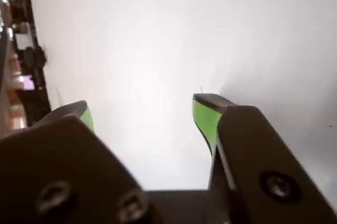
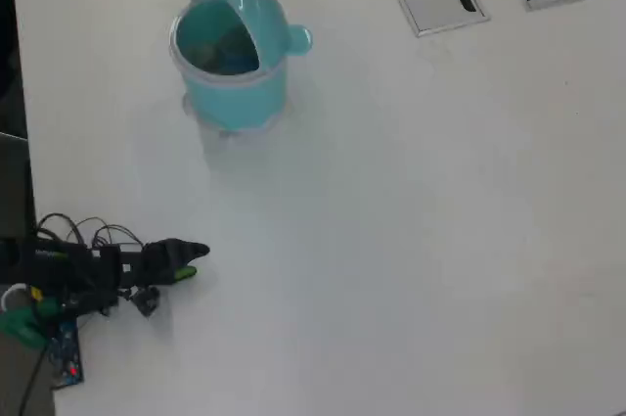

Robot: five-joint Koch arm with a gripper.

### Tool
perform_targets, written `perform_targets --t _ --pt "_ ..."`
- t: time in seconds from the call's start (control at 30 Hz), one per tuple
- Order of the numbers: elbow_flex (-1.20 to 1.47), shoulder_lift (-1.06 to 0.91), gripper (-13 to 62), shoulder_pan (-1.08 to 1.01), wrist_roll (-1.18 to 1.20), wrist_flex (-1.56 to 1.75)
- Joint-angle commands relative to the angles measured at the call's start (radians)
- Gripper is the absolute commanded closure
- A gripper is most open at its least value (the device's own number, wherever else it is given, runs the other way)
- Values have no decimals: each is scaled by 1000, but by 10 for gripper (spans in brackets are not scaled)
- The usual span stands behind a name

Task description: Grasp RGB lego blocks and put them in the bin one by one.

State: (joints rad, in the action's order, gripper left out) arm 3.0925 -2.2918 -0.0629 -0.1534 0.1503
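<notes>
At the left edge of the overhead view, your arm (image 2: 88, 274) lay low over the white table (image 2: 411, 240), its gripper (image 2: 191, 261) pointing right among loose wires. From the wrist camera you could see the gripper (image 1: 142, 110) spread wide, green pads (image 1: 205, 116) well apart, with only bare table between them and nothing held. Up and to the right of the arm, well apart from it, the light-blue bin (image 2: 235, 54) stood with its dotted lid tipped back and its mouth open. No blocks showed on the table; whether any lay inside the bin you could not tell
</notes>
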Motion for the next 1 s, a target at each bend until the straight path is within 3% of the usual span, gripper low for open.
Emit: perform_targets --t 0.0,0.97 --pt "78 -58 139 3 29 2" --pt "78 -49 149 25 40 -132"
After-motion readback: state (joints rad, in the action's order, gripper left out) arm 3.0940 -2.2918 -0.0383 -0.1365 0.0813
